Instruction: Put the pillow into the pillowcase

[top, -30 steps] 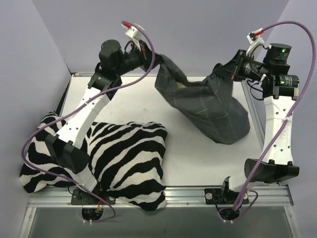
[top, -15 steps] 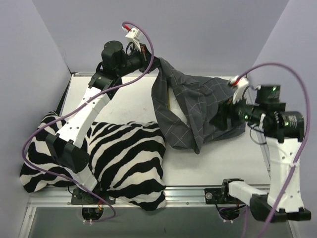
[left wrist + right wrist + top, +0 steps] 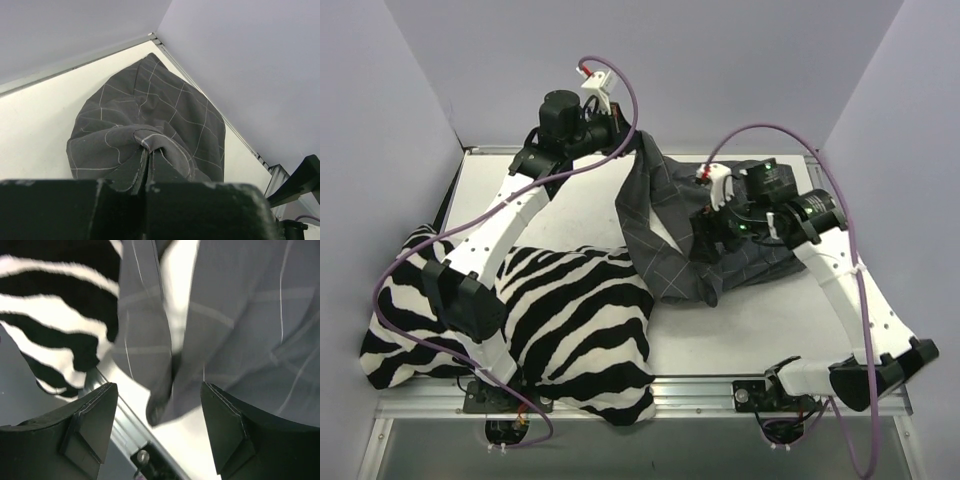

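At the lower left of the overhead view lies a large black-and-white zebra-striped cushion (image 3: pixel 570 320), filling the near-left corner of the white tabletop (image 3: pixel 570 200) and hanging a little over its front edge. The left arm rises across the cushion toward the upper middle of the frame, where the left gripper (image 3: pixel 628 140) is held above the table. Its fingers are pressed together on a bunched fold at the top of the dark grey fabric pillowcase with the thin light check (image 3: pixel 655 195). In the left wrist view the fold comes out from between the two black fingers (image 3: pixel 120 200), and the rest of the case hangs below them toward the far corner of the table.

From that pinch the pillowcase drapes down and to the right, its lower part lying crumpled on the table at the centre of the overhead frame, just beside the cushion's right edge. A pale wedge (image 3: pixel 662 233) shows between its folds, and we cannot tell whether that is the white pillow or bare table.

Right of centre, the right gripper (image 3: pixel 705 245) hovers over the case's near-right part. Its fingers are spread wide. The right wrist view shows both dark fingertips (image 3: pixel 92 420) well apart, clamping nothing, with grey checked cloth and zebra stripes beyond them, blurred.
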You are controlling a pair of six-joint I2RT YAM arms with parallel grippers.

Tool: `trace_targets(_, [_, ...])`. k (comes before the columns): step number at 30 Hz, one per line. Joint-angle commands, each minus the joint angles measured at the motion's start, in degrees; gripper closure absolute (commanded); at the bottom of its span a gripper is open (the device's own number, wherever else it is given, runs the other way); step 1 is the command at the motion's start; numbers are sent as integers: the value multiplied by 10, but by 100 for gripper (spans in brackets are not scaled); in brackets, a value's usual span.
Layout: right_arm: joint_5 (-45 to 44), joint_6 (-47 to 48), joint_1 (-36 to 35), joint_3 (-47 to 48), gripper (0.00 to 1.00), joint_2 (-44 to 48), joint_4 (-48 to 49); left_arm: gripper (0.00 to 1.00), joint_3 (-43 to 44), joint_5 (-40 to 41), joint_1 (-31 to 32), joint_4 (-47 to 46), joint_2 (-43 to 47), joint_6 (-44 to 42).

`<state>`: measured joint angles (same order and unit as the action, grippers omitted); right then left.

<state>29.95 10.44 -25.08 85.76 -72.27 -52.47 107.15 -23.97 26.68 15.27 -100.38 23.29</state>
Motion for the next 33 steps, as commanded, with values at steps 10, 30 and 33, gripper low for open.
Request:
trace_targets(10, [-46, -27, -82, 122, 27, -208, 52, 100, 8, 4, -29, -91, 16, 43])
trace_targets(30, [8, -104, 90, 459, 100, -137, 185, 100, 440, 147, -150, -265, -155, -55])
trace_targets(33, [-21, -120, 219, 363, 100, -59, 196, 91, 428, 119, -101, -282, -159, -74])
